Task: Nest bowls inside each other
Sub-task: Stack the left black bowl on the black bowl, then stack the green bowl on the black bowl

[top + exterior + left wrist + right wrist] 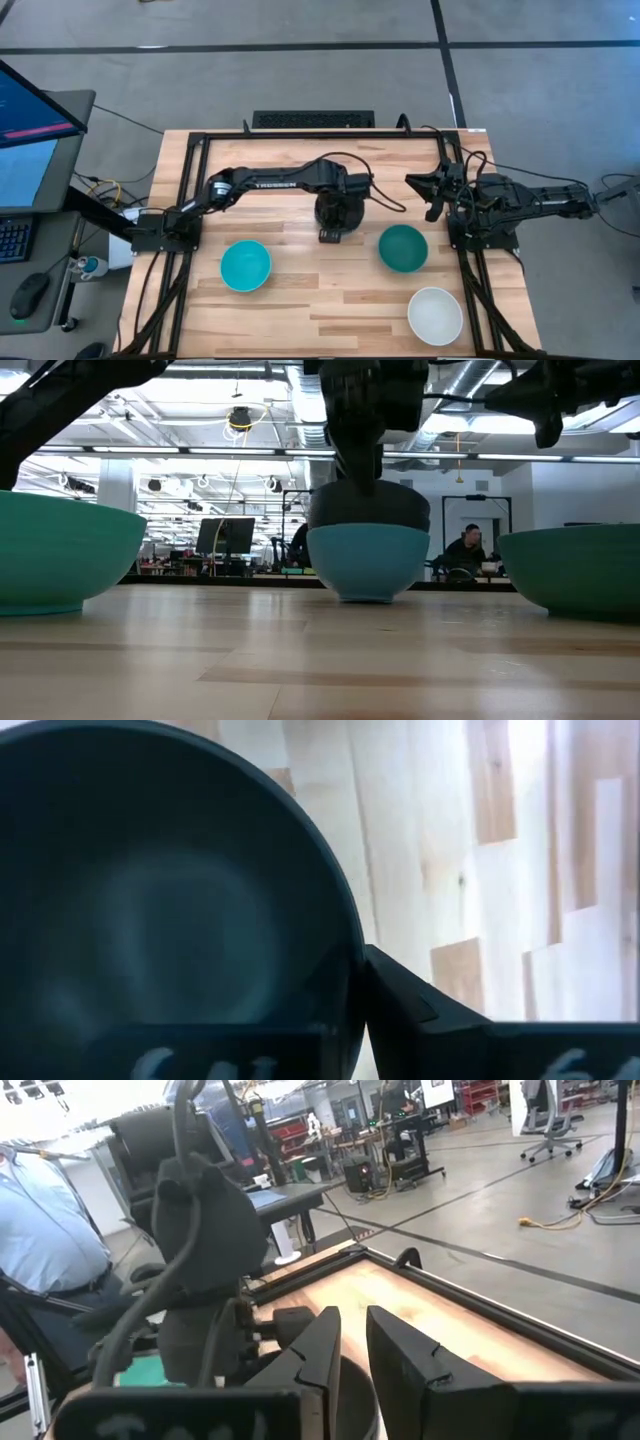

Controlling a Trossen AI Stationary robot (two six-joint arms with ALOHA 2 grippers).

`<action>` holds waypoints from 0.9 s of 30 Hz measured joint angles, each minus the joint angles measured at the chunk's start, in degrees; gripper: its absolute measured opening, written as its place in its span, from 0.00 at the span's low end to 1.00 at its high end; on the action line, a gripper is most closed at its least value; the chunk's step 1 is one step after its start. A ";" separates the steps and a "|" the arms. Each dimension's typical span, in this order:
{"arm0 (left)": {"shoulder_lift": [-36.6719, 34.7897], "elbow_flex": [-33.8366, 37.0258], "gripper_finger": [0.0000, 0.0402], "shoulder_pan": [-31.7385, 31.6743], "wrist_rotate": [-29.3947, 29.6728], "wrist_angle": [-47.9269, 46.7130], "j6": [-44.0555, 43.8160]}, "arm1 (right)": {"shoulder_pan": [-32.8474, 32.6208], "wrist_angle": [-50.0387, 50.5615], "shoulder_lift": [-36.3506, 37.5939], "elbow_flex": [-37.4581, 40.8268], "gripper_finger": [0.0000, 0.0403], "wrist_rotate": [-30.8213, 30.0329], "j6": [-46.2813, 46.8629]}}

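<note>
Stack: a black bowl [370, 505] sits in the sky-blue bowl [367, 563] at mid-table; from the low view I judge it seated, or nearly so.
Left gripper: my left gripper [333, 214] is over that stack, with one finger [420, 1020] outside the black bowl's rim in the wrist view. I read it as clenched on the rim, though the inner finger is hidden.
Step in hand: I take this as setting the black bowl into the blue one. I would let go only once it sits level, then lift straight up so the finger does not drag the rim.
Other bowls: the turquoise bowl [245, 265] lies towards the left front, the dark teal-green bowl [403, 248] to the right, and the white bowl [435, 315] near the front right corner. All are apart from the stack.
Right gripper: my right gripper [432, 197] waits by the right frame rail [462, 230], fingers a little parted and grasping nothing.
Room: bare wood lies between the stack and each loose bowl, so a vertical retreat looks free.
</note>
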State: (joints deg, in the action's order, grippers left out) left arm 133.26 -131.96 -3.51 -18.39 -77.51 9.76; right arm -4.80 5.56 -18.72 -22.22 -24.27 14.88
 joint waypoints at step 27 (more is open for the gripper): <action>-16.31 -2.71 0.27 -2.76 0.14 8.23 -4.01 | -4.97 -0.66 -0.02 -0.02 0.19 1.36 -1.60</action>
State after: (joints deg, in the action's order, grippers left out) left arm 116.95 -134.67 -6.27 -18.25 -69.27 5.75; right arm -9.76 4.90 -18.74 -22.24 -22.91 13.28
